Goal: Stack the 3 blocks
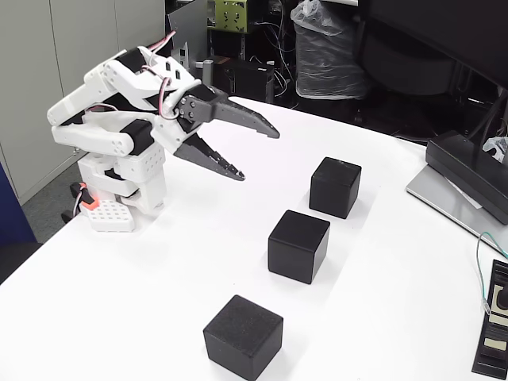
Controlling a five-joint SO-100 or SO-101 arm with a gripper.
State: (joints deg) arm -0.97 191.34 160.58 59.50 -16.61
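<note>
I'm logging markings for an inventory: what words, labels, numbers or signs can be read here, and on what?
No legible text.
The three black cubes: plain, unmarked.
The small pale label on the black device at the right edge: too small to read.
The arm and its gripper: no markings seen.

Fixed view, raised, angled down across the white table [198, 262], fairly close
</note>
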